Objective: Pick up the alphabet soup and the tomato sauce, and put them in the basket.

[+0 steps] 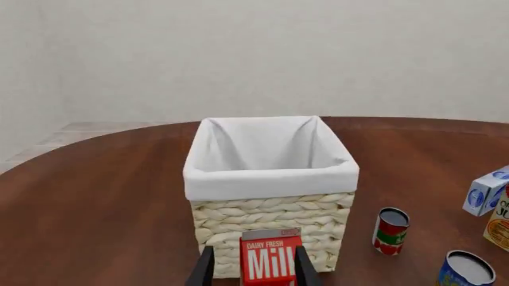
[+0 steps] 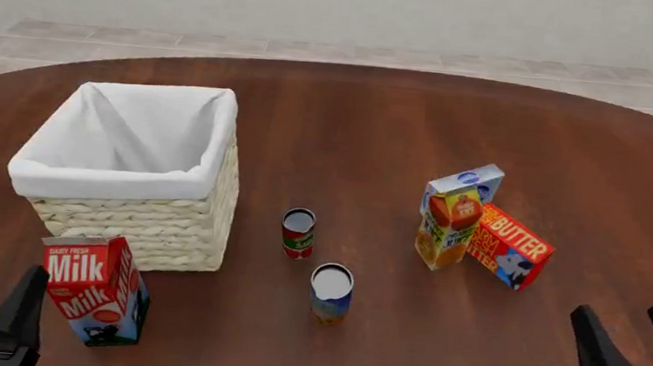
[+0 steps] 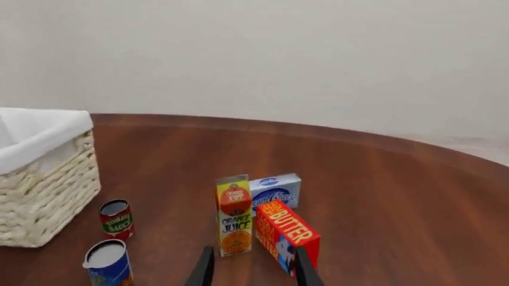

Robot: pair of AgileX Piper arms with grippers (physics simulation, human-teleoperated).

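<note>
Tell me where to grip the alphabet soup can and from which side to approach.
Grip the alphabet soup around its round wall, near mid-height, coming down from above. It stands upright and apart from the tomato sauce, so the fingers probably fit on opposite sides; the right gripper looks open.

Basket (image 2: 128,187): big cream wicker, white liner, sits left on table, looks empty. Sauce (image 2: 297,233): red/green can, upright, just right of basket. Soup (image 2: 331,293): blue/orange can, upright, near sauce, closer to arms, prob. not touching.
</note>
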